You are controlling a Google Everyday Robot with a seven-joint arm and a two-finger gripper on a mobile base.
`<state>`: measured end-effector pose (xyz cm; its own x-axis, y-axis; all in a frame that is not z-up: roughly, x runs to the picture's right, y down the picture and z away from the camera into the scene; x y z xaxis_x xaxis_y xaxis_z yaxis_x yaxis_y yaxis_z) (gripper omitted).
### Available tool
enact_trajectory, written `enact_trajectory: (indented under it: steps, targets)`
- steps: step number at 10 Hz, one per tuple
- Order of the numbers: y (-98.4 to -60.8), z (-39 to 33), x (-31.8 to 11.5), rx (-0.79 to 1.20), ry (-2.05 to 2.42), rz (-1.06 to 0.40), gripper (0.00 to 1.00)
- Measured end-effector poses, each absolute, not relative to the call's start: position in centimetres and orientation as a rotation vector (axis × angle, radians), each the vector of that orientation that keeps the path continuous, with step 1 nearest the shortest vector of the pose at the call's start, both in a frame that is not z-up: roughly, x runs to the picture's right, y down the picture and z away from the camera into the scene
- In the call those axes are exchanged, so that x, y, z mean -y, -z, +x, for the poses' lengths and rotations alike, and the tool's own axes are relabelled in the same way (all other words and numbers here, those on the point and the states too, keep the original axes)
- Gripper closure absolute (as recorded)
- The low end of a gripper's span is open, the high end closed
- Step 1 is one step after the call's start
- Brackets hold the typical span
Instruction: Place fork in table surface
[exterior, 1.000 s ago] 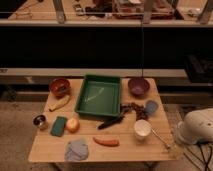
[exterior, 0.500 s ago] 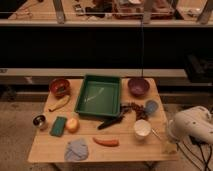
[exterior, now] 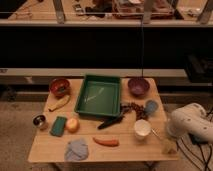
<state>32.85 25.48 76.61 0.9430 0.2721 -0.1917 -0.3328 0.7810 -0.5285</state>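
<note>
Hovering over a corner of the table surface (exterior: 125, 151), one claw (exterior: 169, 145) beside one fork (exterior: 156, 134); grip cannot be told.

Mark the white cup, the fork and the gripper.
white cup (exterior: 142, 128): camera view, on its open top.
fork (exterior: 156, 133): camera view, on its thin handle, just right of the white cup.
gripper (exterior: 168, 143): camera view, on its lower end, just right of the fork.

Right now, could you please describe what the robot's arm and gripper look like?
The arm is white, built of bulky, rounded, smooth shells. Its gripper, over the table surface's front right corner, looks pale and small. Dark cables lie on the floor below. No markings visible.
</note>
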Motion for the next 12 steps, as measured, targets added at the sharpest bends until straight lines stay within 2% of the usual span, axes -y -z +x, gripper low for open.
enact_trajectory:
  steps: [8, 9, 12]
  targets:
    - [-79.3, 32.3, -27.6, -0.12, -0.327, -0.639, 0.21]
    - [-79.3, 32.3, -27.7, -0.114, -0.325, -0.661, 0.28]
    - [-79.7, 32.3, -28.0, -0.105, -0.329, -0.71, 0.59]
